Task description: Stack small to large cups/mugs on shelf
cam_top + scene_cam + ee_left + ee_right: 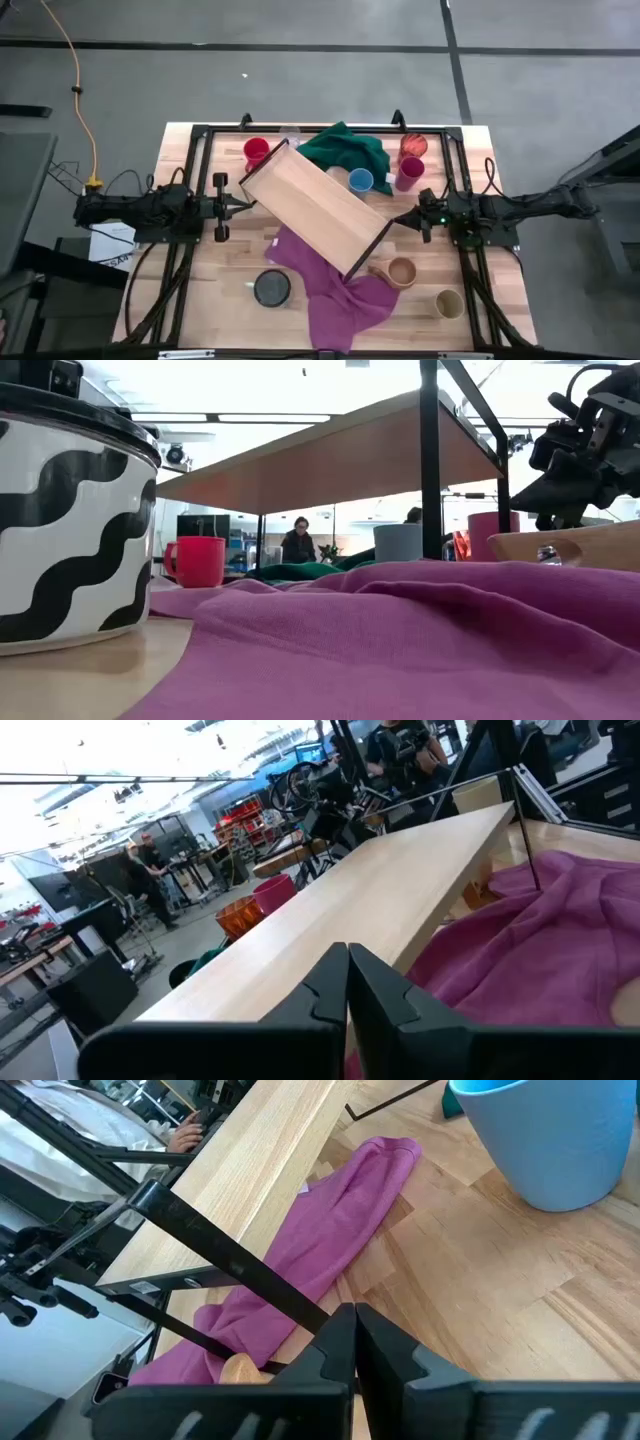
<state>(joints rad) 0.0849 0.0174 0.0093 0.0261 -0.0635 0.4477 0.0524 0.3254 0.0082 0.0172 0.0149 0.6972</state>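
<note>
The shelf (315, 205), a light wooden board on black frame ends, stands slantwise in the middle of the table, partly over the purple cloth (335, 295). Around it stand a red mug (257, 152), a clear glass (290, 134), an orange patterned cup (413, 146), a magenta cup (409, 174), a blue cup (361, 181), a tan mug (402, 272), an olive-beige cup (449, 303) and a black-and-white mug (272, 288). My left gripper (248, 205) is shut at the shelf's left long edge. My right gripper (395, 222) is shut at the shelf's right end frame. My left gripper's shut fingers (335, 985) point level from the table's left at the board's long edge (300, 970); I cannot tell whether they touch it. My right gripper's shut fingers (340, 1342) point level from the table's right at the black frame bar (230, 1265); I cannot tell whether they touch it.
A green cloth (346, 150) lies at the far side between the glass and the blue cup. The purple cloth spreads from under the shelf toward the near edge. A black frame runs along the table's edges (200, 140). People show in the room behind.
</note>
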